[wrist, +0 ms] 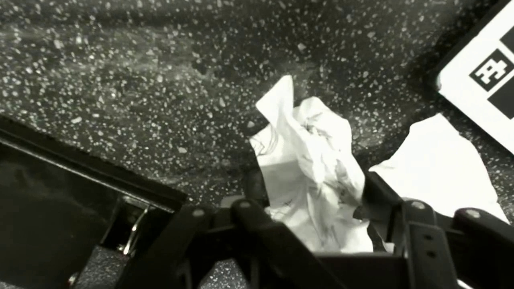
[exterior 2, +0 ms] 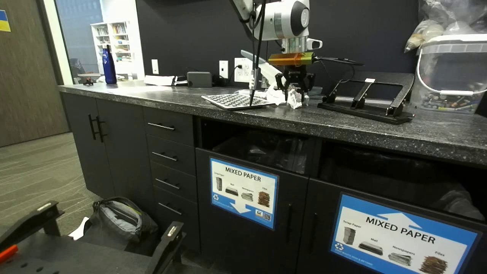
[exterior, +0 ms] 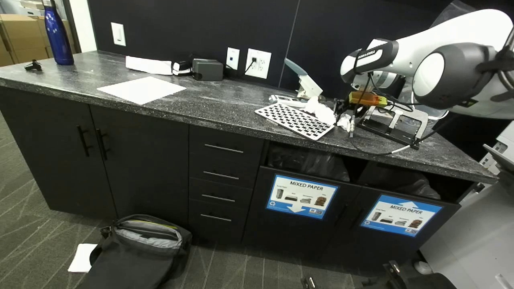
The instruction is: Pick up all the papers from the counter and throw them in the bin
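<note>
Grasping seems in hand: the Robotiq gripper (wrist: 315, 188) straddles a crumpled paper wad (wrist: 317, 156) on the speckled counter (wrist: 120, 100), whether clenching it I cannot tell; next should be squeezing, then lifting toward a mixed-paper bin (exterior 2: 247, 205)

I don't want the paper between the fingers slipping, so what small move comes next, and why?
Probably close the fingers snugly before lifting: in the wrist view they stand on either side of the crumpled paper, which seems to rest on the counter, and a firm grip can't be confirmed.
</note>
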Available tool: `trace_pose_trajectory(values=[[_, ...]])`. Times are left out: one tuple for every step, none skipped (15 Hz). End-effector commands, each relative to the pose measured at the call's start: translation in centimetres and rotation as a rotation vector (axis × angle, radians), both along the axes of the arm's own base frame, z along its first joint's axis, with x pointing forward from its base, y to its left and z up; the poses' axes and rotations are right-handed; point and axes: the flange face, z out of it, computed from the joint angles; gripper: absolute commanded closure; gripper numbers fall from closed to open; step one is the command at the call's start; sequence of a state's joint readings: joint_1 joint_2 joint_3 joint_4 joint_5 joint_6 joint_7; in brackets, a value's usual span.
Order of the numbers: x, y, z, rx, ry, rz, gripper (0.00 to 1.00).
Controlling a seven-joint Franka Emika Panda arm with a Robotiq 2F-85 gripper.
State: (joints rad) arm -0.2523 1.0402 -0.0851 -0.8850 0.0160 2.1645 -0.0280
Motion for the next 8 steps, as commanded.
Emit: trace_pose_trajectory(values=[[0.7, -0.8, -0.4, 0.02, 0.003, 0.026, 0.67], [0.8, -0.8, -0.6, 0.021, 0.008, 0.028, 0.73], [0.7, -0.8, -0.7, 0.026, 0.019, 0.03, 0.81], [0.6, -0.8, -0.8, 0.028, 0.031, 0.032, 0.87], [0.5, -0.8, -1.0, 0.023, 0.055, 0.026, 0.89], [0.3, -0.7, -0.9, 0.025, 0.082, 0.019, 0.92], [-0.2, -0.2, -0.8, 0.035, 0.123, 0.018, 0.93], [-0.6, 0.1, -0.7, 0.04, 0.161, 0.011, 0.96]])
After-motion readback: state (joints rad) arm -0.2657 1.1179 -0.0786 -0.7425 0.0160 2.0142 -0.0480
